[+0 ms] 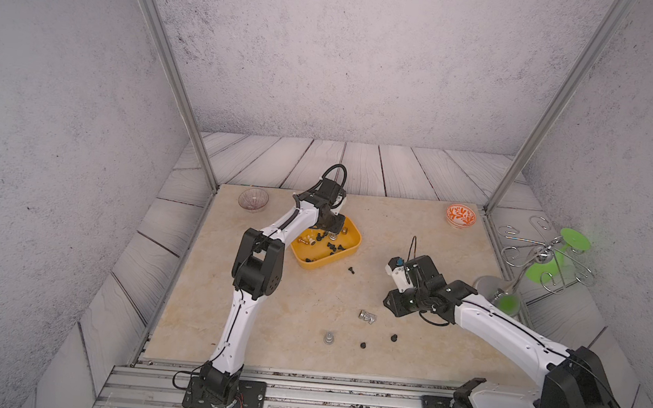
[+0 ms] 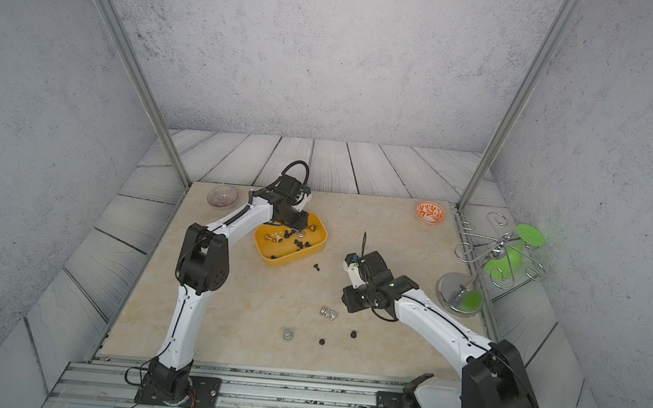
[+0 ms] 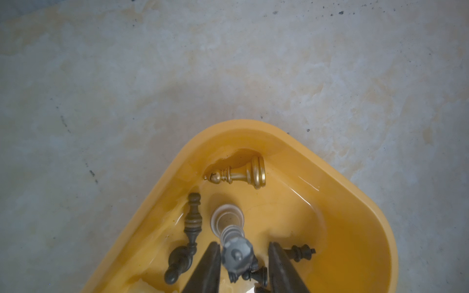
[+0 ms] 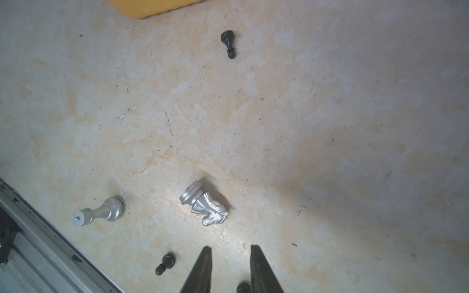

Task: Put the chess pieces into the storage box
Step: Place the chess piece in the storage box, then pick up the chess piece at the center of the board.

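Chess pieces (image 1: 330,246) are split between box and surface, and one of them, a silver queen (image 3: 228,223), stands upright right between the left jaws. Those jaws are parted: a gap shows on one side of the queen's crown, while the other finger (image 3: 209,266) sits against it or nearly so. I read that as loose around it, not a clamp. The risk, as I judge it, is that a slanted pull-out would snag the crown and topple the queen onto the small black pieces (image 3: 300,252) by the fingers, or nudge the light yellow storage box (image 3: 330,175) along the surface (image 3: 127,88). Beside the queen lie a dark bronze piece (image 3: 193,220) and, nearer the box corner, a gold bishop (image 3: 238,173), both on their sides.

The right jaws hang narrow and empty over the surface, well apart from the box. A black pawn (image 4: 243,288) shows low between them, resting on the surface, not gripped. Just ahead a silver knight (image 4: 204,204) lies on its side. Its lumpy shape could slip from a narrow pinch, so wider jaws seem needed. Further out are another pawn (image 4: 166,263), a standing silver piece (image 4: 99,211) by the rail (image 4: 38,228), and a lone pawn (image 4: 228,44) near the box.
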